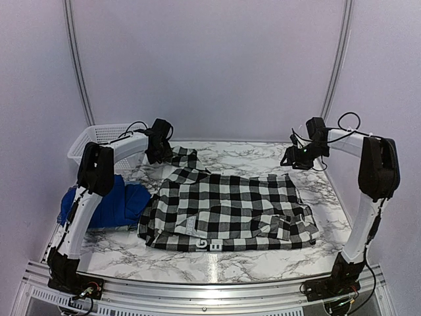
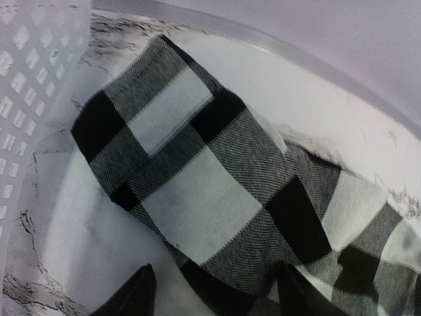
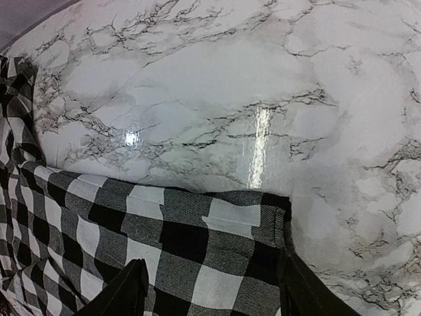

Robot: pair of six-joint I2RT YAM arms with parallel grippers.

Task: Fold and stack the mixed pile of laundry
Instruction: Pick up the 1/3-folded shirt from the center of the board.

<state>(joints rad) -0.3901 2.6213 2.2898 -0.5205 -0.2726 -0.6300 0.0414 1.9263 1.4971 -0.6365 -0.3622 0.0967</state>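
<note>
Laundry in progress: the black-and-white buffalo-check flannel shirt (image 1: 230,210) lies spread across the middle of the marble desk (image 1: 316,187). One sleeve (image 2: 191,171) trails toward the far left, close to the white lattice basket (image 1: 99,137). The royal-blue shirt (image 1: 122,201) sits bunched at the left, against the flannel's edge.

We see both arms poised at the shirt's far side. The left fingers (image 2: 131,296) stand apart and straddle the sleeve, with cloth between them but not pinched. The right fingers (image 3: 125,293) are likewise apart, framing the far right corner (image 3: 263,217) of the flannel without gripping it.

We judge the step in hand to be taking hold of the far edge so that it can be folded toward the near edge. To do it well, we would set each lower finger flat on the desk and slide it under the hem, so that the pinch takes every layer and not just the top one. The right side should bite a little inboard of the corner, which is easy to lose. The left sleeve is crumpled, so we would grip it near its end and draw it straight before lifting. We would then raise both sides together, keep the edge taut between them, and stay clear of the basket wall and the blue shirt.
</note>
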